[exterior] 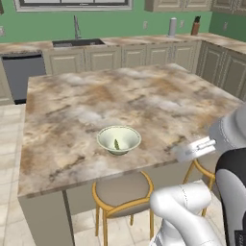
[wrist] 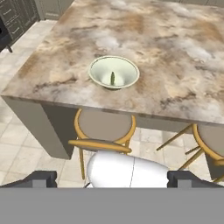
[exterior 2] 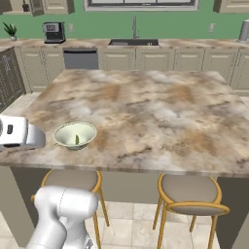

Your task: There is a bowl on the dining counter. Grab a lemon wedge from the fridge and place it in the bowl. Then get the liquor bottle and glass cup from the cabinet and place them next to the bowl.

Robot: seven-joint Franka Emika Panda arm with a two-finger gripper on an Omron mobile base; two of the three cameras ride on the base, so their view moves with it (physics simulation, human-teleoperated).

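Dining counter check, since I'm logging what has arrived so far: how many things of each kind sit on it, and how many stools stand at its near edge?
Bowl: 1
Lemon wedge, lying in the bowl: 1
Stools at the dining counter's near edge: 2
Total: 4

Dining counter (exterior: 86, 101): mottled beige-brown marble look, smooth, slight sheen; base plain matt beige. Bowl (exterior: 119, 139) at 6 o'clock on the slab: pale cream-green, smooth, glazed-ceramic look. Lemon wedge (wrist: 112, 78) inside: yellow-green sliver, finish too small to tell. Stools (exterior 2: 192, 192): glossy golden-yellow frames like brass, matt taupe seat pads. Floor (wrist: 22, 144): pale matt tiles. Faucet (exterior 2: 134, 26) at 12 o'clock: grey metal.
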